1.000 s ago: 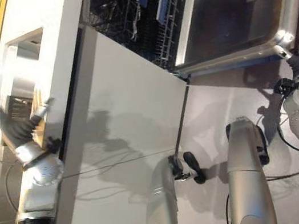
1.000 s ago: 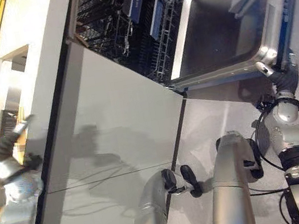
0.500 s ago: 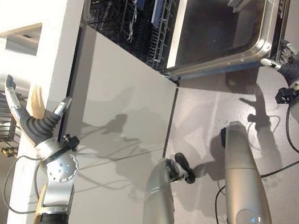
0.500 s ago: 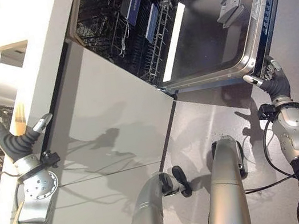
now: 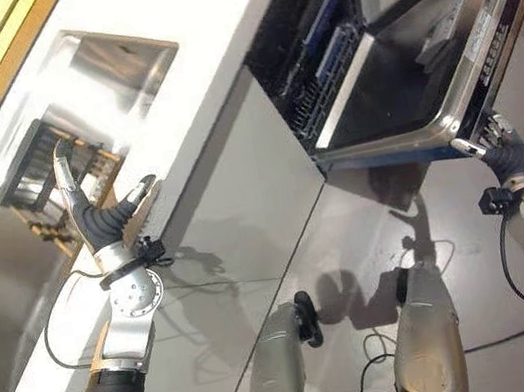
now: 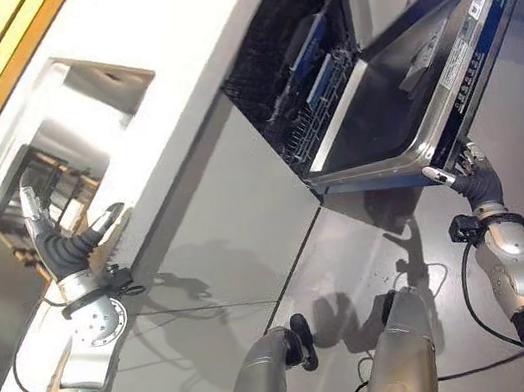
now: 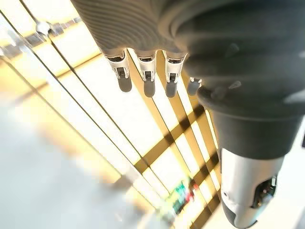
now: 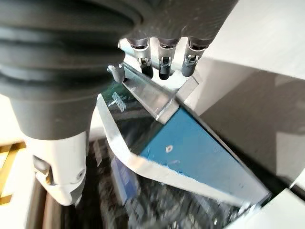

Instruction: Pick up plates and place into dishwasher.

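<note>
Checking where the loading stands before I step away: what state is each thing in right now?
dishwasher door: partly open, tilted.
dishwasher rack: inside the dishwasher, no plates visible.
right hand: open, fingers at the door's outer edge.
left hand: open, raised by the counter, holding nothing.

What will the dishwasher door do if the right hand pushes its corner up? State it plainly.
The dishwasher door looks like a rigid metal panel, so it should probably swing as one piece rather than flex. Its shiny edge may be slippery under the right hand, whose straight fingers touch the corner without gripping. It hangs partly open, so it may drop if released.
</note>
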{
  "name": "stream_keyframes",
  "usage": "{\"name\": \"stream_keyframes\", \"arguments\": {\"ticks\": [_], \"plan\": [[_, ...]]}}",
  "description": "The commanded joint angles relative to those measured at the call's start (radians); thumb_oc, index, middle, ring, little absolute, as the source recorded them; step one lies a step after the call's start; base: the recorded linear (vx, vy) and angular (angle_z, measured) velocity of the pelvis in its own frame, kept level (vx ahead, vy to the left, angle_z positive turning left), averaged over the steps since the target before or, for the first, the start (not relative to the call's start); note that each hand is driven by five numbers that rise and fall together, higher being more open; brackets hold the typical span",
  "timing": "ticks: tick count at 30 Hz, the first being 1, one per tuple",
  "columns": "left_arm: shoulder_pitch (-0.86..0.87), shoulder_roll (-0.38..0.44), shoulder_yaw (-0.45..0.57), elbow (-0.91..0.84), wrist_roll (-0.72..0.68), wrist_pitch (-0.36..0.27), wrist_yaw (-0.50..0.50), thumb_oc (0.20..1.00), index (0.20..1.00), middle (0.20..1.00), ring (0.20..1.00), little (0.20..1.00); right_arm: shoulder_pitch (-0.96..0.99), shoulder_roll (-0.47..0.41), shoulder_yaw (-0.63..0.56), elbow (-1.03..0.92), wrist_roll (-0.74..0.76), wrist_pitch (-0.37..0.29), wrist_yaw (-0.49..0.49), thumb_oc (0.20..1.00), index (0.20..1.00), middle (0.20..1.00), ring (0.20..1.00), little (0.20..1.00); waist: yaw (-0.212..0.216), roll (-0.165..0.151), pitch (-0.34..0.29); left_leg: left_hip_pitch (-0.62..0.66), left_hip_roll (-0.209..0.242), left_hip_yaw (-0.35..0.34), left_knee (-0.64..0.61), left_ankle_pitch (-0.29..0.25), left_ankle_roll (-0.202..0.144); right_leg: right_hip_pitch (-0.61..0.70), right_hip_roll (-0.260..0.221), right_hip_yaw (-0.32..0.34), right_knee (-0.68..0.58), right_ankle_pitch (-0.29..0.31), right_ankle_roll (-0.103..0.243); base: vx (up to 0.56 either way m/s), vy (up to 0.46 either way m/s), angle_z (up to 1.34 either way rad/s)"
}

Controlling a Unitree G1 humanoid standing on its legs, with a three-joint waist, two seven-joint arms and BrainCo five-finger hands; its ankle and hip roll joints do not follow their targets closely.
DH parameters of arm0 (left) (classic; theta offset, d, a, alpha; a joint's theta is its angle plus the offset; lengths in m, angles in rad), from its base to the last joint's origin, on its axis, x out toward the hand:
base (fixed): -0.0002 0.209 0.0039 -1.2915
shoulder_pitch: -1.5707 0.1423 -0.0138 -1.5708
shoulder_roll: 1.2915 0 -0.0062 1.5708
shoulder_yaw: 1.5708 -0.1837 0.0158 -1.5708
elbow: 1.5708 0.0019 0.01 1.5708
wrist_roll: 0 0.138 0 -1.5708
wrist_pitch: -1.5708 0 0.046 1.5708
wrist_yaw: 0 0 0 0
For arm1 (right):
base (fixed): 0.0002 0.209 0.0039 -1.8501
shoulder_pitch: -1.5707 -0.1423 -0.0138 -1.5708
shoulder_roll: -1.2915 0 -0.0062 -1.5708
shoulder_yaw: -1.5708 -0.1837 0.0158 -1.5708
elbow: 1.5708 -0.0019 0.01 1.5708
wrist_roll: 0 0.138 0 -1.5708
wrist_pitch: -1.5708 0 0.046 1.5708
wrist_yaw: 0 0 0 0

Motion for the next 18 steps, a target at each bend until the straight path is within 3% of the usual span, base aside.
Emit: {"name": "stream_keyframes", "arguments": {"ticks": [1, 5, 11, 18], "plan": [[-0.035, 0.208, 0.159, 0.056, 0.019, -0.002, -0.026, 1.000, 1.000, 1.000, 1.000, 1.000, -0.264, 0.102, 0.064, -0.176, -0.045, -0.201, 0.101, 1.000, 1.000, 1.000, 1.000, 1.000, 0.131, -0.170, -0.126, 0.016, -0.041, 0.036, -0.039, -0.040, 0.022, 0.271, -0.094, 0.171, -0.314, 0.175, 0.074, 0.18, -0.248, 0.32], [-0.001, 0.220, 0.196, 0.046, 0.012, -0.031, -0.083, 1.000, 1.000, 1.000, 1.000, 1.000, -0.243, 0.122, 0.068, -0.182, -0.052, -0.208, 0.079, 1.000, 1.000, 1.000, 1.000, 1.000, 0.185, -0.219, -0.188, 0.073, -0.035, 0.032, -0.109, -0.020, 0.012, 0.400, -0.079, 0.091, -0.458, 0.224, 0.101, 0.15, -0.167, 0.50], [0.048, 0.208, 0.240, 0.020, -0.010, -0.050, -0.152, 1.000, 1.000, 1.000, 1.000, 1.000, -0.242, 0.147, 0.070, -0.181, -0.082, -0.196, 0.062, 1.000, 1.000, 1.000, 1.000, 1.000, 0.246, -0.272, -0.245, 0.121, -0.032, 0.019, -0.156, -0.012, 0.009, 0.486, -0.069, 0.036, -0.535, 0.281, 0.136, 0.08, -0.087, 0.88], [0.092, 0.206, 0.288, -0.001, -0.022, -0.083, -0.217, 1.000, 1.000, 1.000, 1.000, 1.000, -0.212, 0.176, 0.067, -0.201, -0.108, -0.201, 0.045, 1.000, 1.000, 1.000, 1.000, 1.000, 0.270, -0.321, -0.284, 0.163, -0.018, 0.008, -0.209, 0.006, 0.009, 0.520, -0.043, 0.009, -0.568, 0.319, 0.151, 0.01, -0.110, 0.03]]}}
